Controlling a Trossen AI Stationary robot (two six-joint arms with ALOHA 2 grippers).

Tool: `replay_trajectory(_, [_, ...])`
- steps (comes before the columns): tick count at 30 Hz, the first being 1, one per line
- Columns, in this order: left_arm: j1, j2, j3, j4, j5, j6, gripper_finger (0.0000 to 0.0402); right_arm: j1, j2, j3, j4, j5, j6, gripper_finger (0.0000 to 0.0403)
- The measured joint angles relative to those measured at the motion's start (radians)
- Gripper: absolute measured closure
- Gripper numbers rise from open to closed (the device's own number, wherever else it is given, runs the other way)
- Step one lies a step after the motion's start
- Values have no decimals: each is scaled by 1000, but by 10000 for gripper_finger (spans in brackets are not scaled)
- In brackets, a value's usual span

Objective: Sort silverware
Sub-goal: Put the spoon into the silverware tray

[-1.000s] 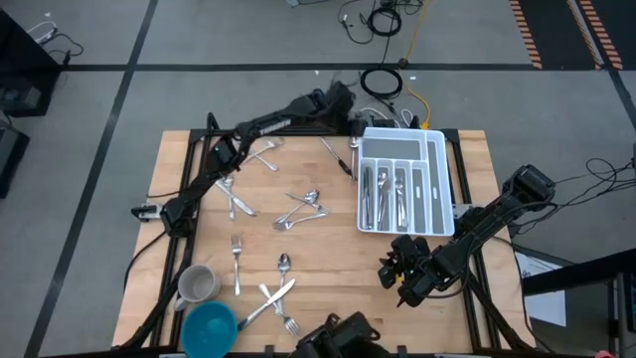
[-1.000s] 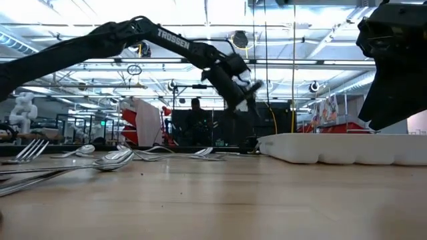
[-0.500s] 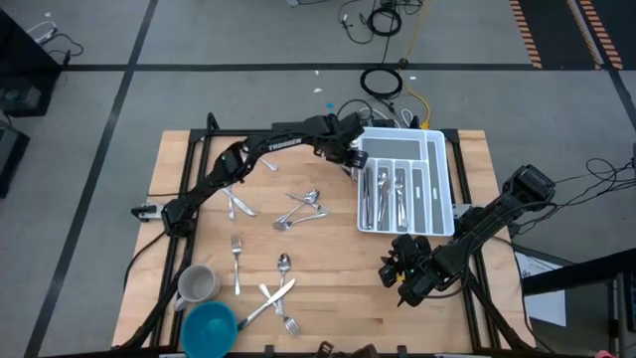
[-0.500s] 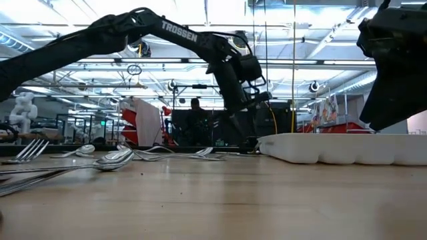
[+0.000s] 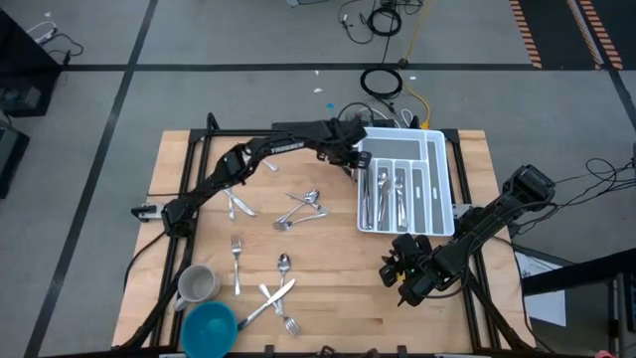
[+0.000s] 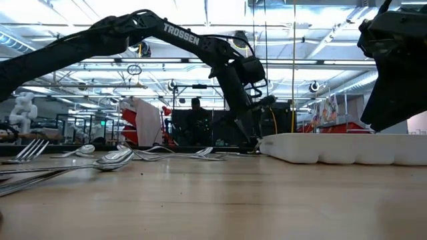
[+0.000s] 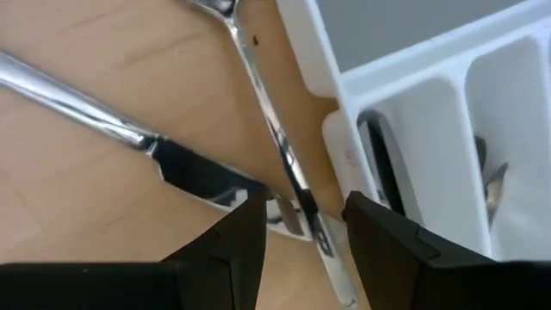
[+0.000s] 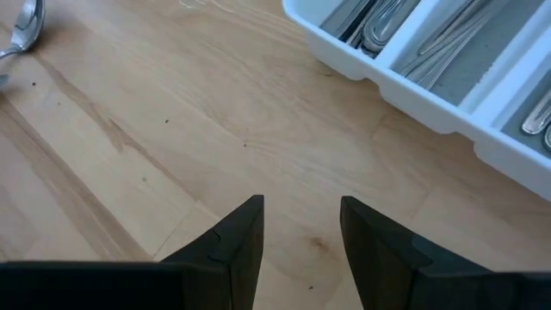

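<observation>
The table (image 5: 328, 283) carries the white tray (image 5: 437, 159) at upper right of the high view, already holding several pieces. Loose silverware (image 5: 303, 207) lies scattered over the centre and lower left, near a mug (image 5: 197, 284) and a blue bowl (image 5: 209, 326).

The left gripper (image 5: 350, 157) is low at the tray's left wall, fingers spread and empty. In its wrist view they straddle a thin handle (image 7: 258, 95) that crosses a knife (image 7: 202, 176) right beside the tray edge. Likely risks: closing here could pinch both pieces at once, or a fingertip could catch the tray wall and shove the tray.

The right gripper (image 5: 405, 272) waits below the tray, part open, holding nothing.
</observation>
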Motion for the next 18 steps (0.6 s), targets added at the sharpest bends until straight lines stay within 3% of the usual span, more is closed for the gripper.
replay_trajectory(18, [-25, 0, -4, 9, -66, -26, 238, 0, 0, 0, -18, 0, -3, 257])
